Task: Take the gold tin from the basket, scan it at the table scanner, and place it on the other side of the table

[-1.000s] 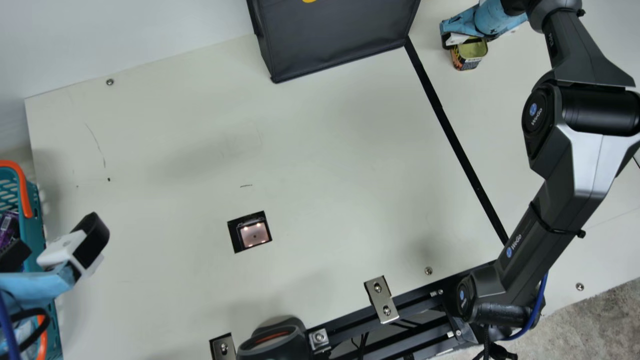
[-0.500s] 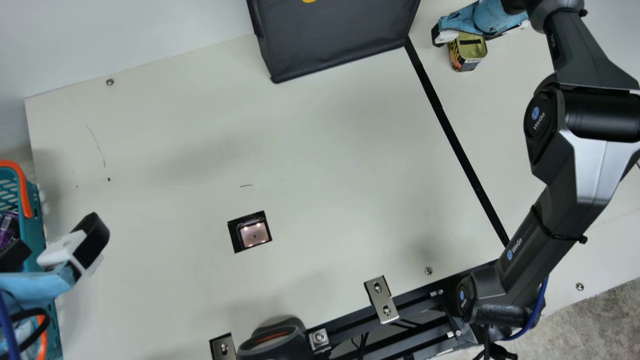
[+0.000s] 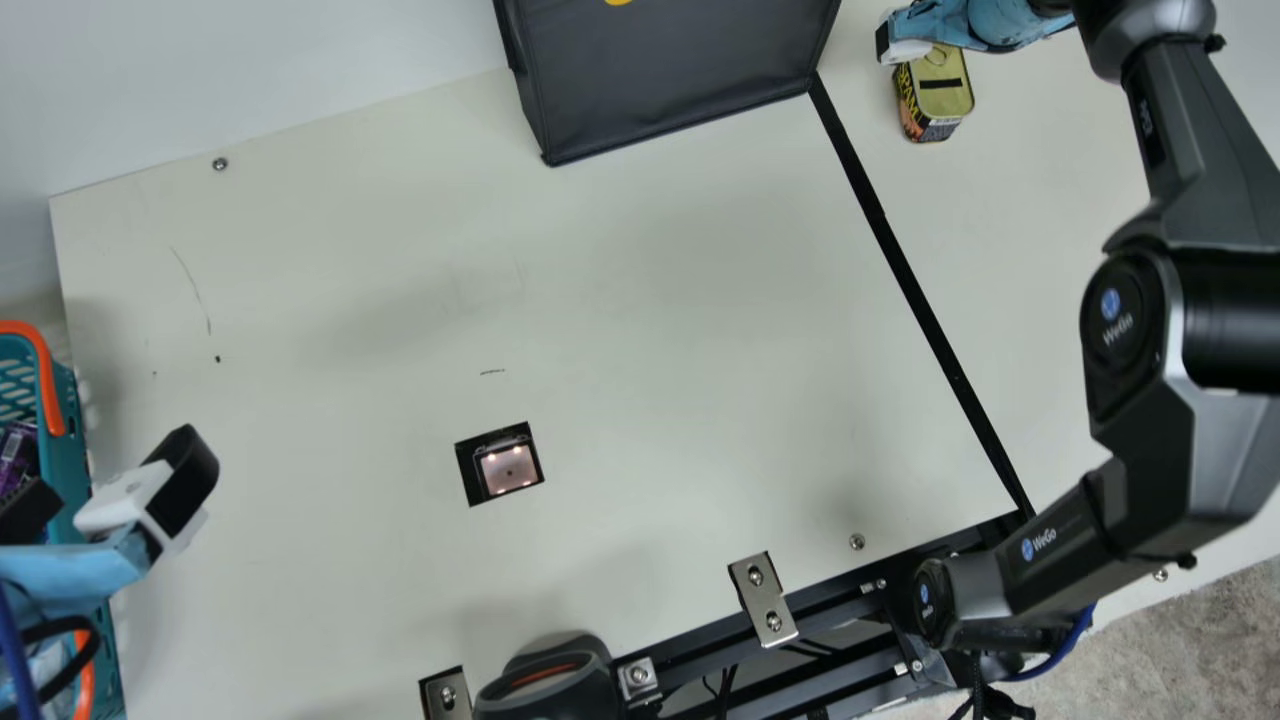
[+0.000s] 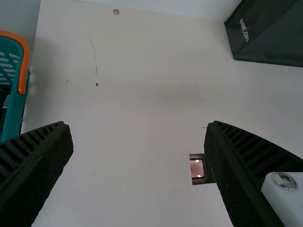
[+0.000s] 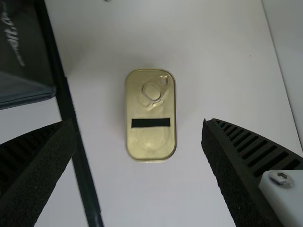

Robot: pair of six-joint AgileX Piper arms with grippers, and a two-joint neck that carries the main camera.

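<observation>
1. Well, one basket (image 3: 62, 485), teal with orange on its rim, lies partly beneath the left gripper in the main view; it holds at least one purple packet (image 3: 17, 452), though I cannot count the contents.
2. One left gripper (image 3: 110, 490): its two fingers are wide apart, nothing between them, one over the basket side and one over the table (image 3: 330, 560).
3. One scanner (image 3: 509, 470), a lit square set in the table, lies to the right of the left gripper in the main view, well apart from it.
4. One black bag (image 3: 670, 80) stands between the two grippers, nearer the right one.
5. One black strip (image 3: 900, 270) runs from the bag's corner.
6. One gold tin (image 3: 943, 95) stands upright on the table, just beyond the right gripper's fingertips and touching neither.
7. One right gripper (image 3: 930, 22): two fingers spread wide, gripping nothing.
</observation>
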